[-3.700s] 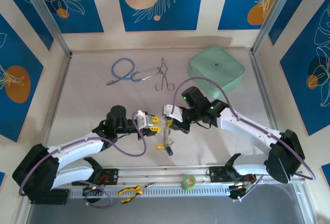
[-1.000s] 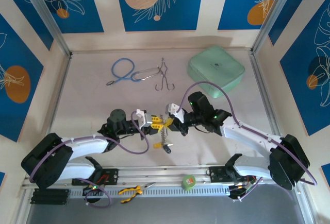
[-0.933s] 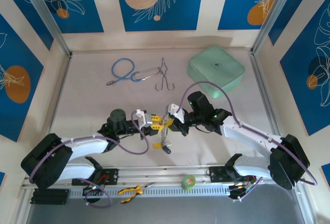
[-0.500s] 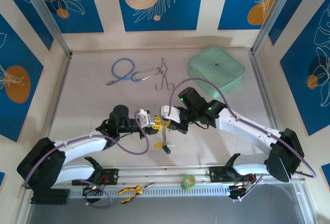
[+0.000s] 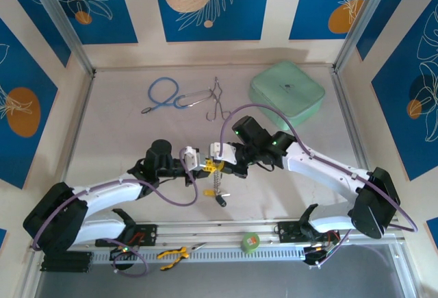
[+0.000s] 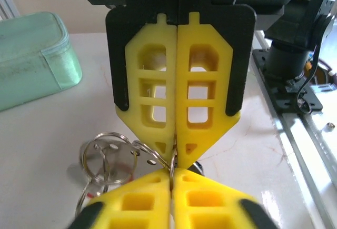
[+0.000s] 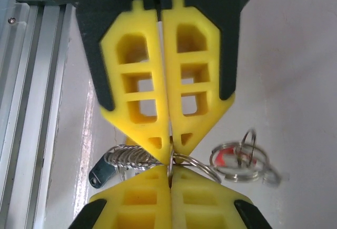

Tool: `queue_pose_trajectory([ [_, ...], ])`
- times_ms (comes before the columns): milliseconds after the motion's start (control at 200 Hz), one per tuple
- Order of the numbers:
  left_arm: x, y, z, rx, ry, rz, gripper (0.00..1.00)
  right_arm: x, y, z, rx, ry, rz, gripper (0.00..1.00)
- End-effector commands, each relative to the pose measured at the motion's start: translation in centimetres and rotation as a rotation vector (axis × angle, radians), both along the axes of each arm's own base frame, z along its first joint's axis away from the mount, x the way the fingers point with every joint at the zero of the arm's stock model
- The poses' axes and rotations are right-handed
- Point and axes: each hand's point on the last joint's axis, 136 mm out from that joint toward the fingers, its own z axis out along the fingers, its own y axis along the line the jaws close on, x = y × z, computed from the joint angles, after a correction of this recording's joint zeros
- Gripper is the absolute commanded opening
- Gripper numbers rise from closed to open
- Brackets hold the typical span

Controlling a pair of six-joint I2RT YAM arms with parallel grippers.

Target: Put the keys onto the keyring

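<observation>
Two grippers, the left gripper (image 5: 201, 164) and right gripper (image 5: 216, 154), meet tip to tip over bare table (image 5: 116, 140), walls (image 5: 27, 106) well off, both pinched on the keyring (image 5: 217, 168); the keys (image 5: 220, 194) dangle beneath. Left wrist: shut fingers (image 6: 142, 200) nip the keyring, pouch (image 6: 26, 66) far beyond. Right wrist: same pinch, rail (image 7: 31, 81) alongside.

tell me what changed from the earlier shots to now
The left claw and right claw closed the gap between them and now meet tip to tip, both shut on the keyring, with the keys trailing from it. The meeting point then slid slightly left, and the right arm's wrist swung left. The blue cord loop, forceps, green pouch and pliers stayed put.
</observation>
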Motion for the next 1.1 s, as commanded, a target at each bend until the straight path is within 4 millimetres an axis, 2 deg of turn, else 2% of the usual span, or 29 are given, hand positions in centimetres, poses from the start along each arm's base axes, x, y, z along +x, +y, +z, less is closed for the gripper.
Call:
queue_pose_trajectory([
  [0,-0.3,-0.7,1.8,-0.046,-0.03,-0.034,0.0,-0.1,1.0,2.5,0.119,-0.009,0.01,0.13],
  [120,-0.4,-0.5,2.0,-0.077,-0.026,-0.028,0.0,0.3,-0.2,2.9,0.228,0.038,-0.059,0.28],
  [330,-0.6,-0.6,2.2,-0.128,-0.002,-0.032,0.0,-0.2,-1.4,0.7,0.239,0.125,-0.112,0.31],
  [425,-0.6,-0.6,2.2,-0.132,0.003,-0.035,0.0,-0.3,-1.4,0.3,0.241,0.138,-0.113,0.28],
  [765,-0.8,-0.5,2.1,-0.127,-0.004,-0.033,0.0,-0.5,-1.8,0.2,0.242,0.156,-0.121,0.05],
  [1095,-0.8,-1.1,3.7,-0.18,-0.038,-0.079,0.0,0.3,-0.9,-0.2,0.221,0.212,-0.102,0.02],
])
